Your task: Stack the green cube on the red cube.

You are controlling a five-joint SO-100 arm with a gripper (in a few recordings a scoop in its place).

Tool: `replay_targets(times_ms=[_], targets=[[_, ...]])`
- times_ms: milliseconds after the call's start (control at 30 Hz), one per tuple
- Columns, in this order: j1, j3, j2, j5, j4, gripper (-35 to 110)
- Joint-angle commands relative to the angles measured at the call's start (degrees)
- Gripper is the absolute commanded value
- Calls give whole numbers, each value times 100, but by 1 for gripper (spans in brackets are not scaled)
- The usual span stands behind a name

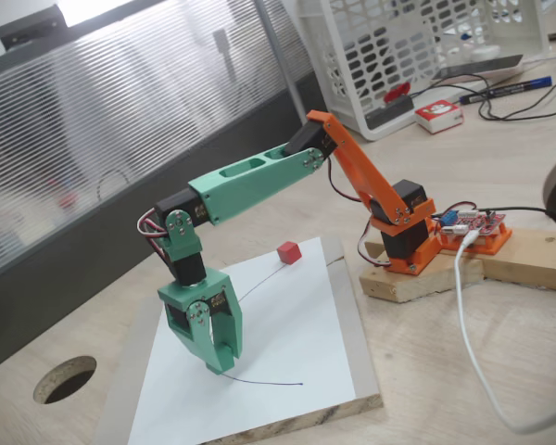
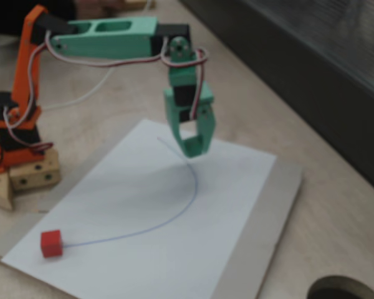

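In both fixed views the gripper [image 1: 221, 363] [image 2: 194, 149] hangs low over the white sheet [image 1: 278, 352], fingers slightly apart, gripping nothing I can make out. The red cube [image 1: 289, 252] [image 2: 51, 243] sits well apart: looks light, rigid, matte, best pinched across opposite flat faces.

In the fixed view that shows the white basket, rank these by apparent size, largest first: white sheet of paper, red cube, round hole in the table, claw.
1. white sheet of paper
2. claw, though it sits nearer the camera
3. round hole
4. red cube
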Motion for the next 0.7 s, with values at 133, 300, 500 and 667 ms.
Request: replay_targets(times_ms=[133,300,500,667], targets=[[246,-141,97,-53,53,14],[316,-141,88,-53,0,14],[325,-149,88,-53,-9,14],[378,-149,53,-53,-18,14]])
